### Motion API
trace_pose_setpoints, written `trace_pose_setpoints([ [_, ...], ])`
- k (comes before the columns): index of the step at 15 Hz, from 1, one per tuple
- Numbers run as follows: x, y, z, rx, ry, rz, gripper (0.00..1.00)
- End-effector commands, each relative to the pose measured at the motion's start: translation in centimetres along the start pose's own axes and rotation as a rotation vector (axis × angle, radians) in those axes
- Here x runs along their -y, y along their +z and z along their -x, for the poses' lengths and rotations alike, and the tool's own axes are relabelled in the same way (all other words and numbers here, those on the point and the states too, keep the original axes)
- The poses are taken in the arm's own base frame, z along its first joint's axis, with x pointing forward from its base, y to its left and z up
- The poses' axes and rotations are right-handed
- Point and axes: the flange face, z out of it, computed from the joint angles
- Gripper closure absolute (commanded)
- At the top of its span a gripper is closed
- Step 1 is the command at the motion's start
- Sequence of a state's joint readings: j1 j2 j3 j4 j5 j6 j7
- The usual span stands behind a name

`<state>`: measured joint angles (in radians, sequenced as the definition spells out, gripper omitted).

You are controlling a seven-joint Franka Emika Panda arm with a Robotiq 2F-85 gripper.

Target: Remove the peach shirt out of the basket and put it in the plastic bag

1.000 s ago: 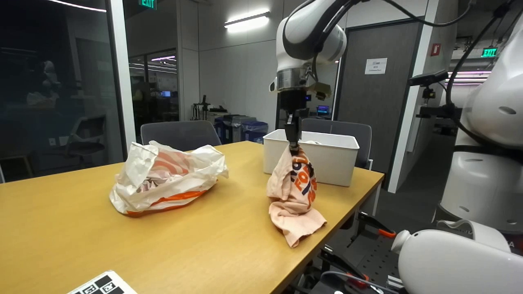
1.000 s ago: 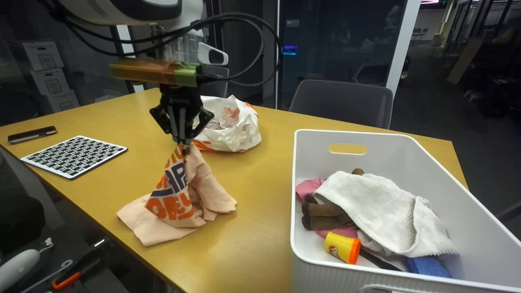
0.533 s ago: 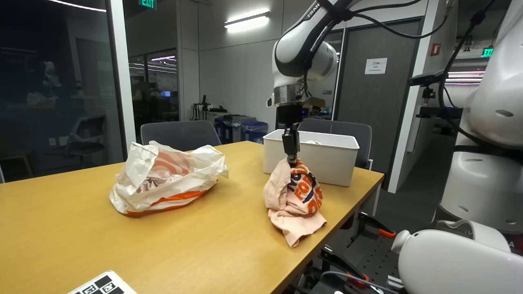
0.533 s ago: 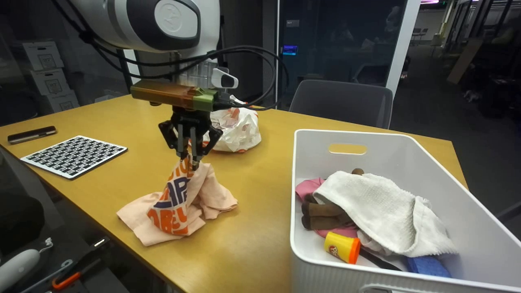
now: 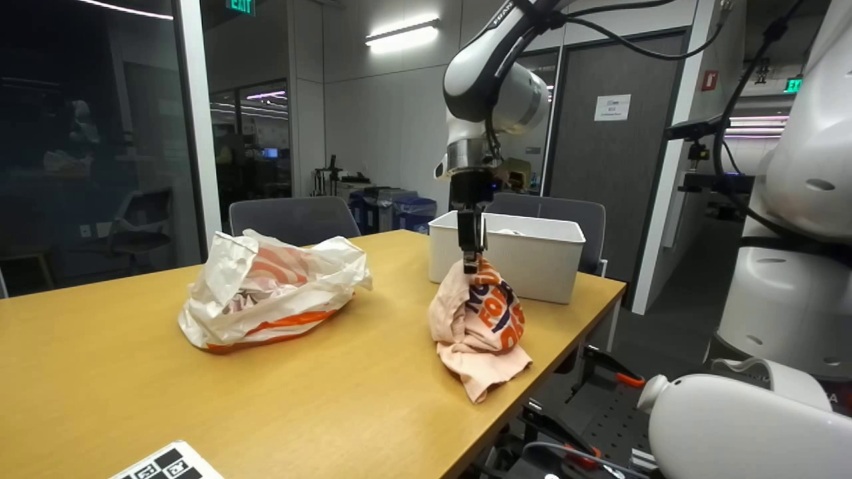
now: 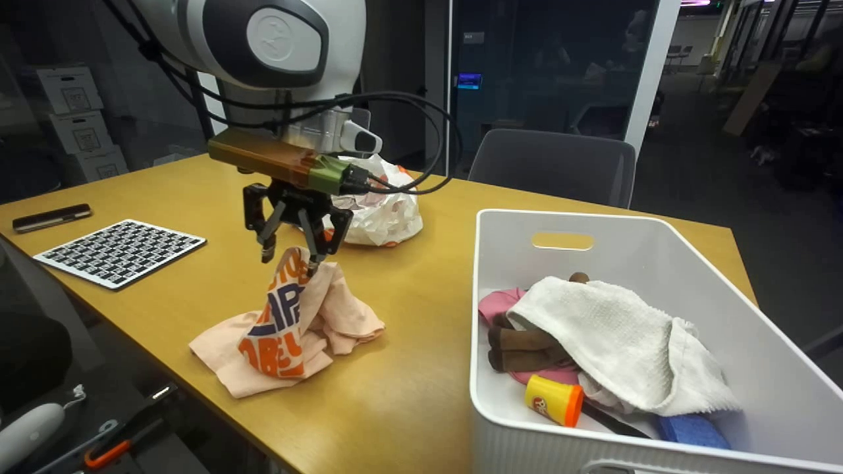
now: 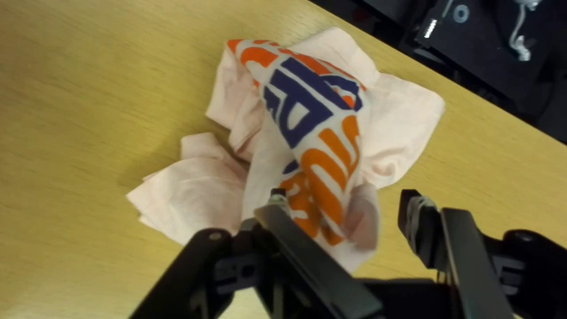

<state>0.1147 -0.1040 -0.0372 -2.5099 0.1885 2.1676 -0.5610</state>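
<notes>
The peach shirt lies crumpled on the table, outside the basket, its printed middle standing up in a peak; it also shows in an exterior view and in the wrist view. My gripper is right at that peak, jaws spread apart. In the wrist view the gripper has cloth rising between its fingers, nearer the left one, with a gap to the right one. The white plastic bag sits on the table with its mouth gaping; the arm partly covers the bag. The white basket stands beside the shirt.
Inside the basket are a white towel, a yellow can, a brown toy and a blue item. A checkered board and a dark flat object lie on the table. The shirt lies near the table edge.
My gripper came down with the shirt, lowering its peak. Its jaws then spread from shut on the cloth to open. The shirt keeps a slumped peak; bag and basket have not moved.
</notes>
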Motion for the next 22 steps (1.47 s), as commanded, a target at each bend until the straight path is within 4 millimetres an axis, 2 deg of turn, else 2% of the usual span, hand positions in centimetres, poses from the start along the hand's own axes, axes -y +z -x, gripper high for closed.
trace_pose_setpoints([
  [1,-0.5,1.8,0.6,-0.044,-0.061,-0.179,0.01],
  [4,-1.7,4.9,1.1,-0.142,-0.107,-0.117,0.0],
  [8,-2.8,6.9,1.1,-0.273,-0.145,0.063,0.0],
  [10,-2.6,10.5,1.3,-0.282,-0.11,0.11,0.0],
  [14,-1.9,16.1,1.3,-0.197,-0.034,0.052,0.0],
  [17,-2.7,18.6,1.0,-0.148,-0.006,0.042,0.0],
  [18,-2.8,18.5,0.7,-0.156,-0.006,0.048,0.25],
  [19,-2.8,18.2,0.6,-0.171,0.0,0.059,0.27],
  [20,-2.9,18.0,0.5,-0.173,0.001,0.056,0.33],
  [22,-3.0,17.5,0.5,-0.187,0.013,0.072,0.5],
])
